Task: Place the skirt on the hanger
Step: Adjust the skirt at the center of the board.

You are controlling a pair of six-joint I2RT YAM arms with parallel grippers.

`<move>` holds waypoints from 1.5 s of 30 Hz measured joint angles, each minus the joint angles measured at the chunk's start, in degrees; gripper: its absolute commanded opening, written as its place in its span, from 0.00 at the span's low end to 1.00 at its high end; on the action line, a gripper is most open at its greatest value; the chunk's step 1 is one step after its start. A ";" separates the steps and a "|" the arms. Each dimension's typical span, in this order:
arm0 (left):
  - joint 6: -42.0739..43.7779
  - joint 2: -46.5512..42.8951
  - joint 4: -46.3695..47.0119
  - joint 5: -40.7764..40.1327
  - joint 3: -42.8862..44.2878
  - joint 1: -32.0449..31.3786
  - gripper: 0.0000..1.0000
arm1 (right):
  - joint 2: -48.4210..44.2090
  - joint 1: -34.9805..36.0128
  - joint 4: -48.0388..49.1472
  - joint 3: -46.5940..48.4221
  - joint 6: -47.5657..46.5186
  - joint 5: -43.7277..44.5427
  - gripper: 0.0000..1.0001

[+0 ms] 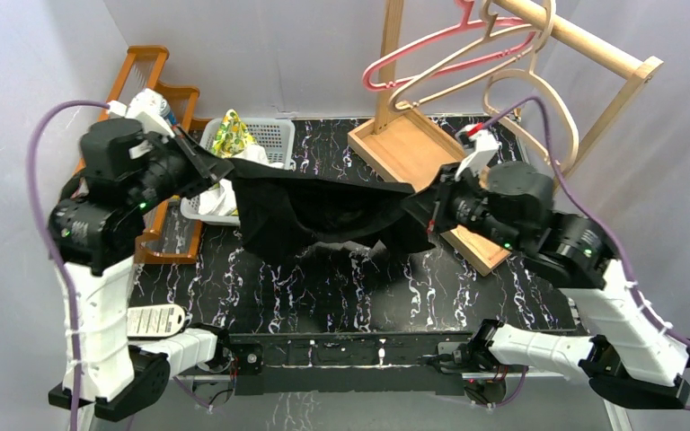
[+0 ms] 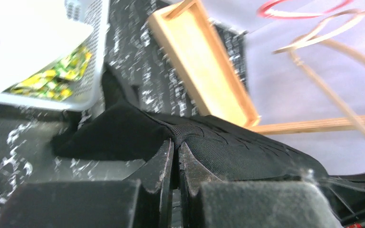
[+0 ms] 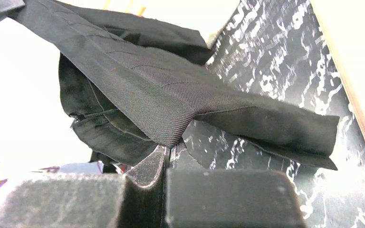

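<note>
Aloft, the black twill skirt [image 1: 323,211] stretches taut, its middle sagging.

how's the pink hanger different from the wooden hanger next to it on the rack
Colour: the pink hanger is bright pink, while the wooden hanger is pale, unpainted wood.
Reach: the pink hanger's left tip extends past the upright post. The wooden hanger's tip sits lower and ends about at that post.
Shared: both hang from the rail, and neither carries the skirt yet.
</note>
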 measured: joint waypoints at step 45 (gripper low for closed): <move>0.02 1.86 17.68 -0.52 -56.24 -0.02 0.08 | 21.86 0.26 5.03 -32.50 7.69 9.44 0.05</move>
